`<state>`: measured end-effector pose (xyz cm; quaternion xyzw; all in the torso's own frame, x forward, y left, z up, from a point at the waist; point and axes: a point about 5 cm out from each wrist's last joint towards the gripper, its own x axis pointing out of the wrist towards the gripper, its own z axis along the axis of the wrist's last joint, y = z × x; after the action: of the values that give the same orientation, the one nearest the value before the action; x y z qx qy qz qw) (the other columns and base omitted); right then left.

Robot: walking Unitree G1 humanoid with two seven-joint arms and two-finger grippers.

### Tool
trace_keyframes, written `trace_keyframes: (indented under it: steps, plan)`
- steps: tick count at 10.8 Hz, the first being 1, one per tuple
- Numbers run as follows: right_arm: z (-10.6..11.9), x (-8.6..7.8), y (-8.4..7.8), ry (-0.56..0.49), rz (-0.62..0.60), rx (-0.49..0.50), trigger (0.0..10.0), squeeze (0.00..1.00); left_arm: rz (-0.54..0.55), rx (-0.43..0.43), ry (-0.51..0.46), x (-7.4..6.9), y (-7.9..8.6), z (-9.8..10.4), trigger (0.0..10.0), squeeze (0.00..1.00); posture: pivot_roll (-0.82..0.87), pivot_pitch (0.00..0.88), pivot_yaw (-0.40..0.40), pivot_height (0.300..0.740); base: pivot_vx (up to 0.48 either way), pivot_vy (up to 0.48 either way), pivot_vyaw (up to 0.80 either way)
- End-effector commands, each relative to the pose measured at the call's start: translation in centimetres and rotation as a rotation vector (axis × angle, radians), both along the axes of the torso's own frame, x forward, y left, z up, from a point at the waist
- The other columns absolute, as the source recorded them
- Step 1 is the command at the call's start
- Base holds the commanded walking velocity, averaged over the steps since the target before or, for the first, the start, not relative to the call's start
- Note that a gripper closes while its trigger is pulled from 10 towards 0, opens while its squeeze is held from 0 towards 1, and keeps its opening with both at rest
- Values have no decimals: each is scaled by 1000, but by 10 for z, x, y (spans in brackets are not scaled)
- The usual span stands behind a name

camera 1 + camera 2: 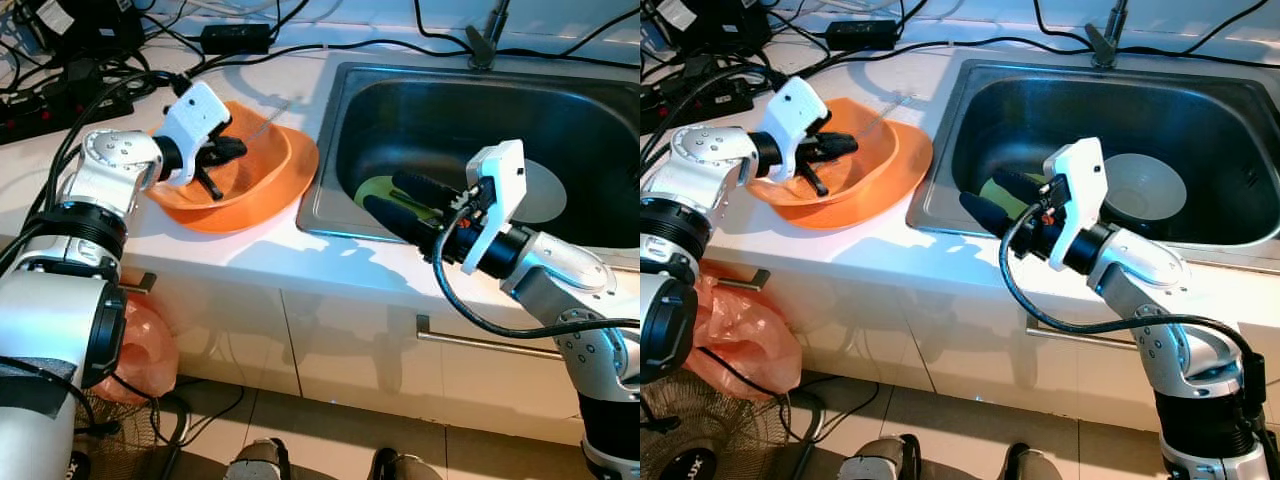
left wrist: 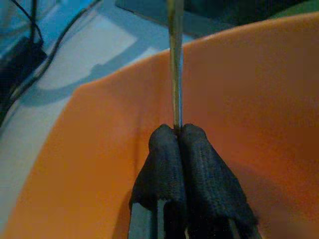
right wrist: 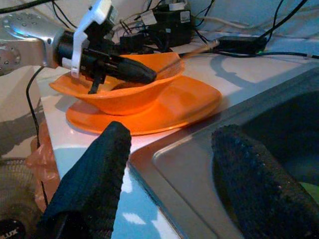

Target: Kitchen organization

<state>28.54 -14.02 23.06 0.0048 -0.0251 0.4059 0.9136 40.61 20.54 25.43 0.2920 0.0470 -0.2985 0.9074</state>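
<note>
Right gripper (image 1: pixel 392 196) over sink rim (image 1: pixel 330 160).

Black cables (image 1: pixel 90 85) tangle on the counter; a pink plastic bag (image 1: pixel 140 350) hangs below.

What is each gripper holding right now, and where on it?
Left gripper pinches a thin metal utensil by its lower end inside the orange bowl. Right gripper holds nothing.
</note>
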Motion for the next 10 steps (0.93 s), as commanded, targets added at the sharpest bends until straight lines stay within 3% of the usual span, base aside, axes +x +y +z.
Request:
trace_keyframes:
  steps: [1, 3, 4, 5, 8, 10]
  plan:
    - [5, 0, -2, -28, -12, 6, 10000, 0, 9, -18, -112, 3, -3, 21, 0, 0, 71, 139, 76, 740, 0, 0, 0]
    - [8, 5, -2, -38, -36, 34, 10000, 0, -35, -44, -384, 0, -21, 52, 0, 0, 75, 131, 62, 740, 0, 0, 0]
    - [12, 9, -1, -46, -51, 65, 10000, 0, -77, -70, -471, -3, -33, 61, 0, 0, 79, 125, 51, 740, 0, 0, 0]
    - [16, 12, -1, -50, -61, 103, 10000, 0, -99, -88, -510, -4, -41, 64, 0, 0, 81, 120, 47, 740, 0, 0, 0]
    - [45, 33, -1, -73, -150, 390, 10000, 0, -219, -135, -619, -12, -86, 63, 0, 0, 80, 106, 40, 740, 0, 0, 0]
    - [67, 40, 2, -109, -175, 522, 10000, 0, -274, -147, -582, -15, -120, 43, 0, 0, 71, 99, 39, 740, 0, 0, 0]
